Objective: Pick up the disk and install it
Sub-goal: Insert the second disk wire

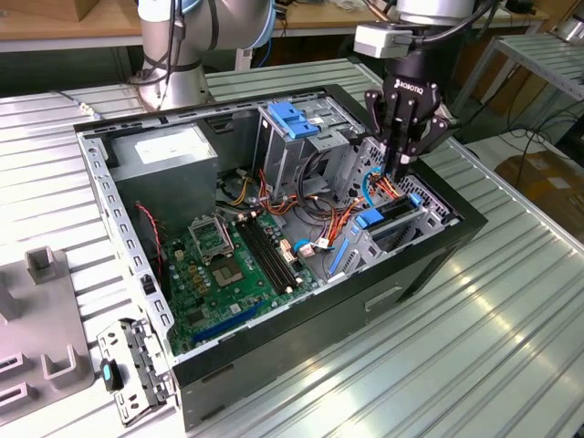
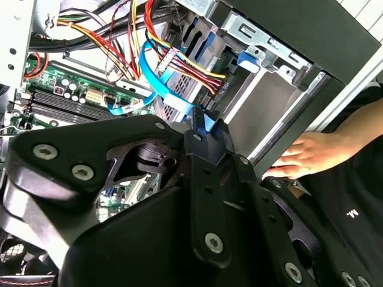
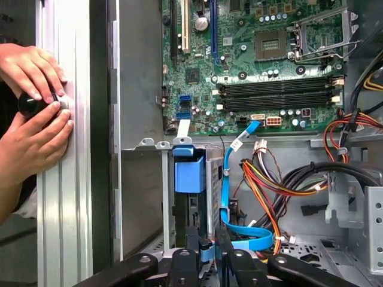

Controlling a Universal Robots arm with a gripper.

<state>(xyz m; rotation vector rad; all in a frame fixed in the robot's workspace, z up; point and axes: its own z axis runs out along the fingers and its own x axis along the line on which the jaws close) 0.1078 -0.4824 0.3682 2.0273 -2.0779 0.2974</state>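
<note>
The disk stands on edge in the lower drive cage [image 1: 363, 251] at the case's corner on the exterior view's right. Its blue rail [image 3: 190, 173] shows at the cage mouth, with a blue tab [image 1: 370, 219] at one end. My gripper [image 1: 401, 172] reaches down into the case over the cage's other end. In both wrist views the fingers are still part open around a small blue piece at that end of the disk, between the tips [image 2: 202, 128] [image 3: 207, 248]. A blue flat cable [image 3: 226, 179] runs right beside the fingers.
Red, yellow and orange cables [image 1: 319, 214] crowd the space beside the cage. The motherboard [image 1: 228, 265], grey power supply [image 1: 173, 155] and an upper cage with a blue top [image 1: 292, 119] fill the case. A person's hands [image 3: 33, 101] hold a black knob on a metal rail outside the case.
</note>
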